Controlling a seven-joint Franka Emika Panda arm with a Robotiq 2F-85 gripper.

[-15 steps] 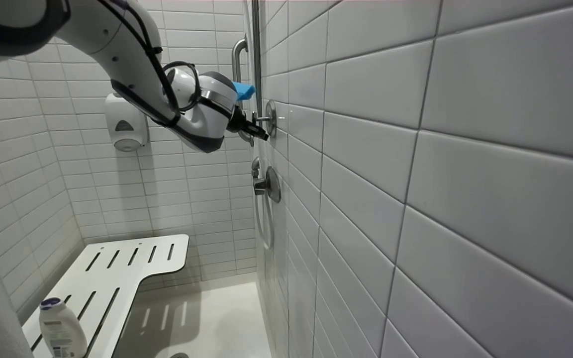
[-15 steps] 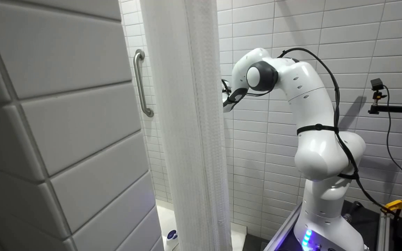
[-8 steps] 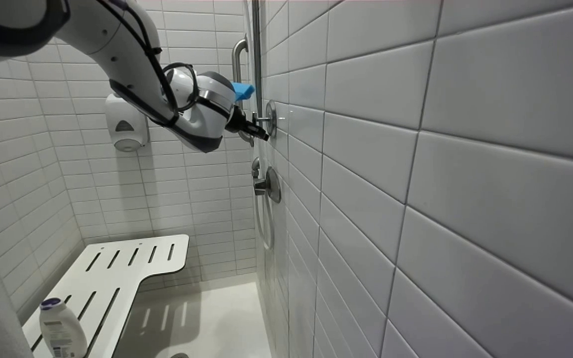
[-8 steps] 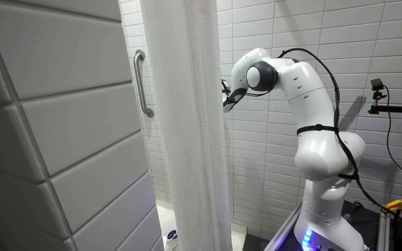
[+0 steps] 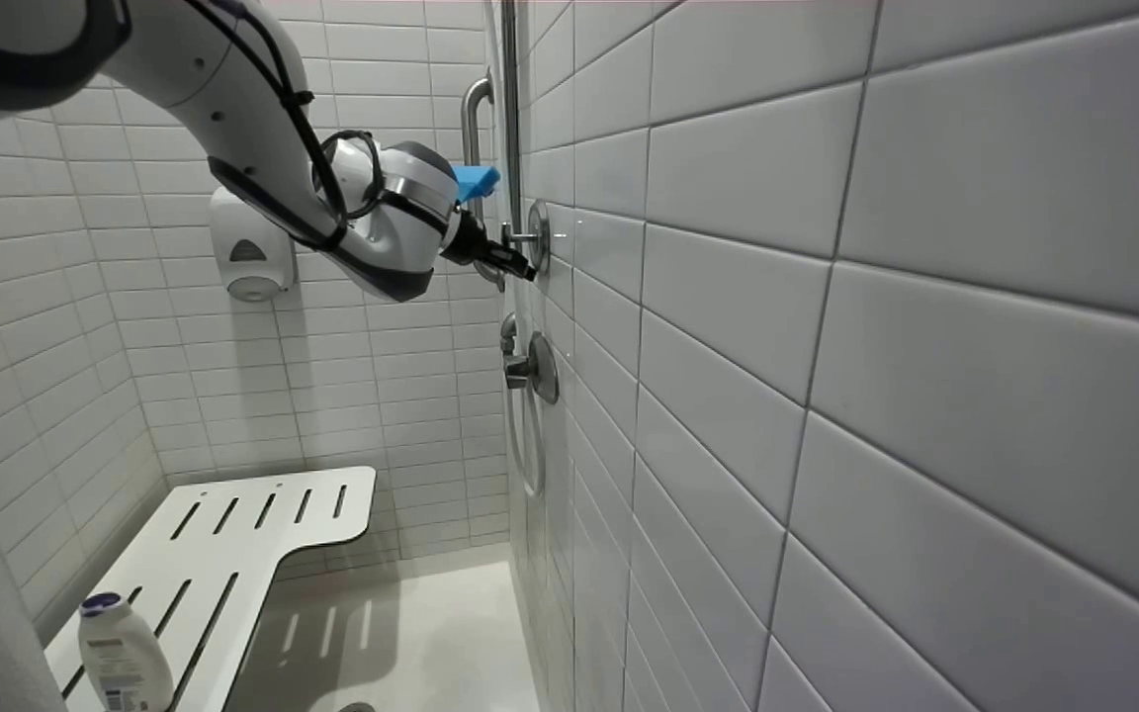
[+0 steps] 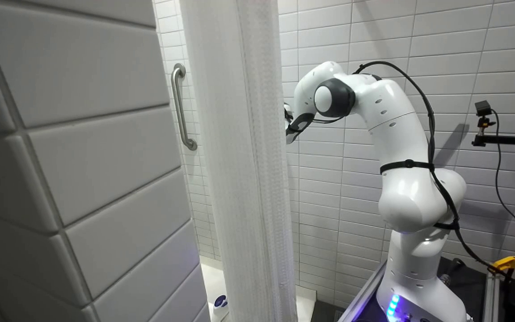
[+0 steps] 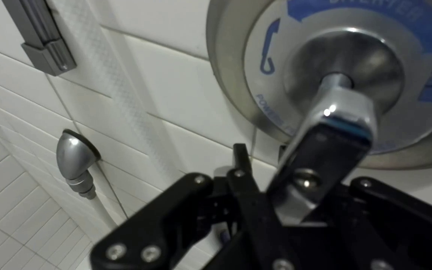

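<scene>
Diverter plate (image 7: 369, 60) taken as landmark: round, metal, fixed to the white tiled wall (image 7: 180, 75); chrome lever (image 7: 321, 153) projects from the plate's middle and, in the wrist view, slants down across the gripper (image 5: 530, 269); jaws stand partly apart just below the plate, wall tile visible in the gap; 1 finger (image 7: 241, 157) shows clearly, the 2nd is mostly hidden behind the lever; whether lever and jaws touch is unclear from these angles.

Wrist view, left of the plate: slide bar (image 7: 39, 33), and nearer to the plate a pale textured hose (image 7: 122, 90); lower left of the plate, well apart from it, a chrome hose elbow (image 7: 74, 155).

In an exterior view: valve handle (image 5: 518, 372) on the same wall, below the plate; grab bar (image 5: 472, 124) beyond the plate, rising above it; robot arm (image 5: 253, 138) extends to the plate from its left; blue piece (image 5: 477, 182) beside the arm's end, just left of and above the plate; wall dispenser (image 5: 253, 247) well to the left of the plate; shower seat (image 5: 233, 550) well below the plate and to its left; on the seat, 1 white bottle (image 5: 127, 658) with purple cap (image 5: 103, 601), standing, well apart from the plate.
</scene>
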